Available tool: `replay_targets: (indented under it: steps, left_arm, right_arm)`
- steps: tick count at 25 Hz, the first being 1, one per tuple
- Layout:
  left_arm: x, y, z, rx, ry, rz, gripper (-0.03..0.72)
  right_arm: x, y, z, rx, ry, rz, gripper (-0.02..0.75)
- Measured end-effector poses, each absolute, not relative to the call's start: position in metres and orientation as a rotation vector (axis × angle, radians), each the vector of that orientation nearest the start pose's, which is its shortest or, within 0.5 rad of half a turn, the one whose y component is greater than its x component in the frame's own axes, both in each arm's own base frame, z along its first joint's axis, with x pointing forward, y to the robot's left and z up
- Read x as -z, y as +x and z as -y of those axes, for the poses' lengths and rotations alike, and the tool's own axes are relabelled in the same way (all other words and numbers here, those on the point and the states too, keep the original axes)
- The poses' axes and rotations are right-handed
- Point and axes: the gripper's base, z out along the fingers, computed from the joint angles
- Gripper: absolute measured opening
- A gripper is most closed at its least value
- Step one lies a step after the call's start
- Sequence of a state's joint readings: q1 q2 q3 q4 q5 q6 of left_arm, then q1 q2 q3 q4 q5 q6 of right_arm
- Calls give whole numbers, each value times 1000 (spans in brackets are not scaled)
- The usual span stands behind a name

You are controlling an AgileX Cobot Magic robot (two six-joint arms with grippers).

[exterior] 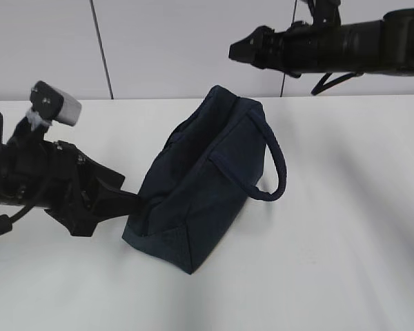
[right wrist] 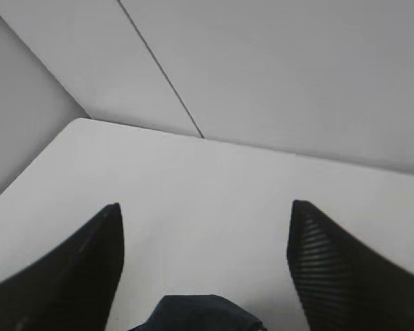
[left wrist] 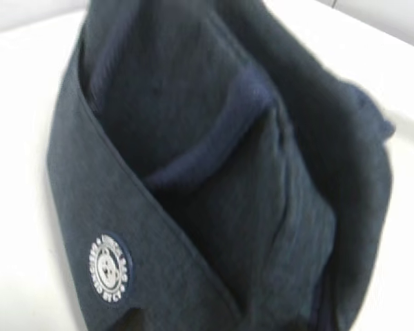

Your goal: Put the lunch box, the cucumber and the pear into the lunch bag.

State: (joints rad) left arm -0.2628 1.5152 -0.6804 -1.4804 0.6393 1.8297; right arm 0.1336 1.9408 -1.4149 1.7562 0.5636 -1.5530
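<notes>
The dark navy lunch bag (exterior: 200, 179) stands slanted on the white table, its looped handle (exterior: 279, 169) hanging off its right side. My left gripper (exterior: 127, 200) is pressed against the bag's near left end. The left wrist view is filled by the lunch bag's fabric (left wrist: 193, 138) with a round white badge (left wrist: 109, 269), and no fingers show there. High at the back right hovers my right gripper (exterior: 238, 49), well above the bag. In its own view the right gripper (right wrist: 207, 204) is open and empty, with the top of the lunch bag (right wrist: 200, 314) below it. The lunch box, cucumber and pear are out of view.
The white table (exterior: 345, 241) stretches out on all sides of the bag. A pale wall with a dark vertical seam (exterior: 102, 48) rises behind the table's far edge.
</notes>
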Motion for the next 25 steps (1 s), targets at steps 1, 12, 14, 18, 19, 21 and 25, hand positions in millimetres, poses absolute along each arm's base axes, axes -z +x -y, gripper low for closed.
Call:
replay_targets:
  steps: [1, 12, 14, 18, 19, 21, 25]
  left_arm:
    - [-206, 245, 122, 688, 997, -2054, 404]
    - [-260, 199, 75, 266, 764, -2307, 376]
    - [-265, 189, 64, 174, 689, -2372, 361]
    - [-277, 166, 47, 69, 535, -2425, 340]
    - [-283, 159, 44, 75, 501, -2412, 339]
    - [-294, 144, 41, 98, 449, -2376, 339]
    - [-313, 104, 30, 143, 358, -2284, 337]
  right_arm:
    - [-270, 434, -107, -754, -317, -1880, 565]
    - [-323, 353, -85, -493, -494, -2359, 507]
    - [-317, 334, -74, -375, -457, -2481, 482]
    - [-307, 284, -56, -254, -354, -2583, 466]
    - [-307, 268, -53, -246, -333, -2577, 465]
    - [-307, 236, -47, -224, -317, -2537, 465]
    - [-301, 172, -33, -132, -339, -2460, 463]
